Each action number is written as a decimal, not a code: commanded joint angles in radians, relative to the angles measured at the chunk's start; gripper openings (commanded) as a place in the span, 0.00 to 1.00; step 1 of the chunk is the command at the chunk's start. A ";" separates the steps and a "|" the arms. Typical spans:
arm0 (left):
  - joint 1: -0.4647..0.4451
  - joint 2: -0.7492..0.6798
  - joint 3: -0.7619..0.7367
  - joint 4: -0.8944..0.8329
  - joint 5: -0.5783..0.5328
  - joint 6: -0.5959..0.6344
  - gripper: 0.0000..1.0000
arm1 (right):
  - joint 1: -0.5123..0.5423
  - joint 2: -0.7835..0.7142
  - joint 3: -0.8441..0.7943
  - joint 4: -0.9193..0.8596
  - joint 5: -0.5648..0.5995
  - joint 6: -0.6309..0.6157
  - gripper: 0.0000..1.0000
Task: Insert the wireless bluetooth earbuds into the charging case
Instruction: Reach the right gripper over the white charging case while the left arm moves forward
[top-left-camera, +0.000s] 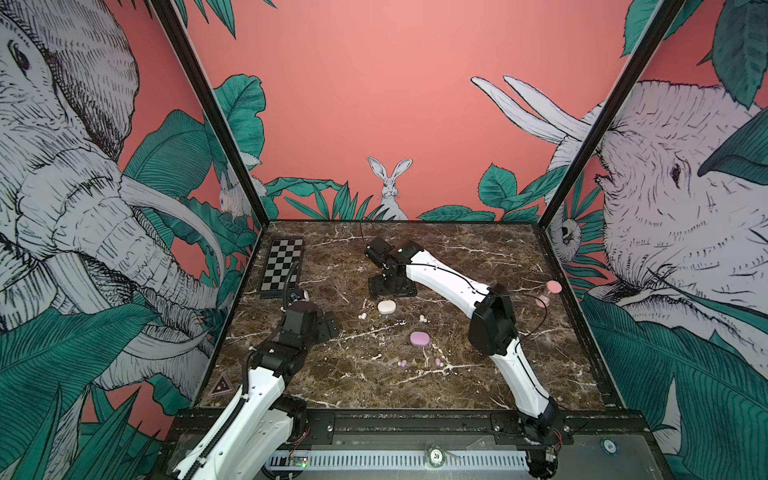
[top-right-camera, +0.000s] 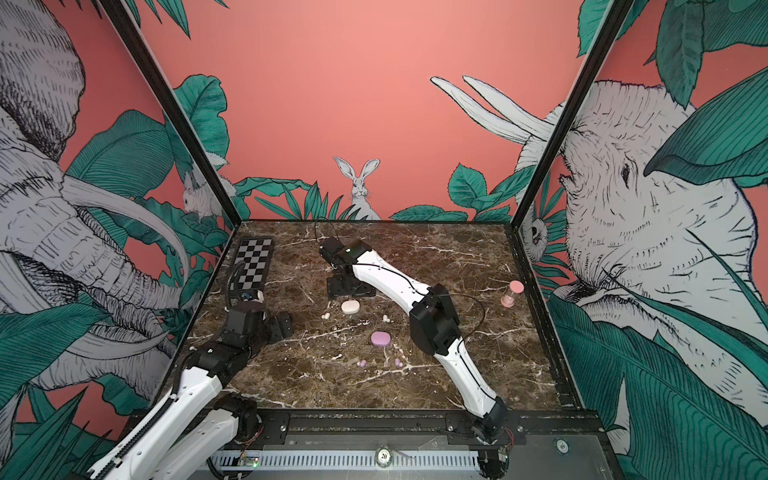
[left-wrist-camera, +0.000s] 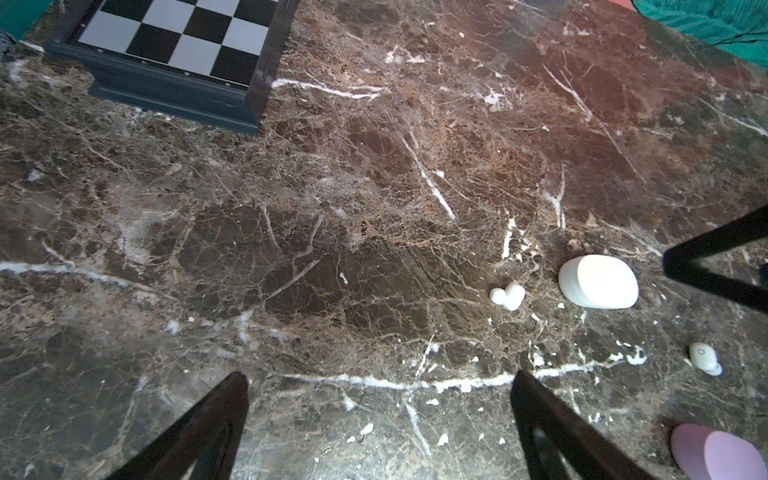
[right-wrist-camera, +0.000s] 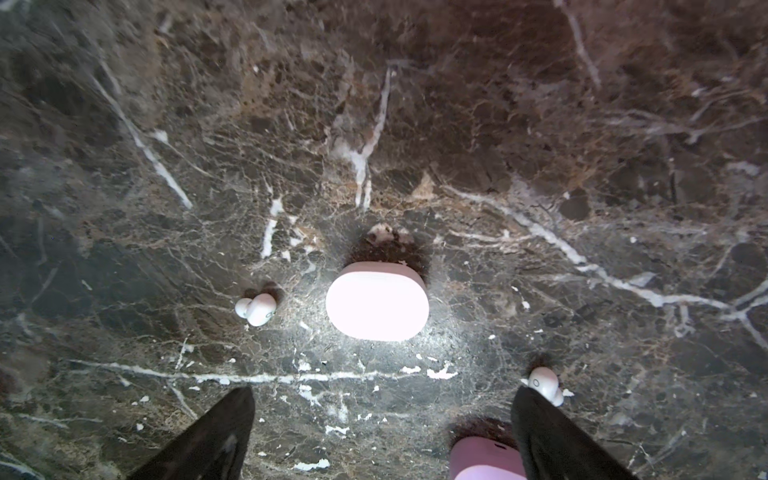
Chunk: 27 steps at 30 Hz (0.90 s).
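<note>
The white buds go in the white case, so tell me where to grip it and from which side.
Grip the white case across its narrow width, jaws on the two long sides, coming straight down from above. It lies flat and closed on the table, a low rounded oval, so its curved ends may slip. One bud lies off an end; the long sides are free.

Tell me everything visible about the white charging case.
The white charging case is a small oval pebble with rounded edges, smooth plastic by its look. It lies flat on the marble table, lid shut; the left wrist view shows a thin seam around its side. It sits near mid-table, beyond the lilac case. A white earbud lies to its left and a second earbud to its right, both apart from it. Only the table touches it.
</note>
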 joint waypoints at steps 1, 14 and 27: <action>-0.008 0.019 -0.018 0.038 0.021 0.011 0.99 | 0.010 0.027 0.025 -0.051 0.012 -0.009 0.94; -0.017 0.068 -0.013 0.085 0.063 0.028 0.99 | 0.010 0.125 0.067 -0.038 -0.013 -0.001 0.85; -0.026 0.090 -0.013 0.091 0.067 0.028 0.99 | 0.009 0.161 0.085 -0.014 -0.004 0.000 0.77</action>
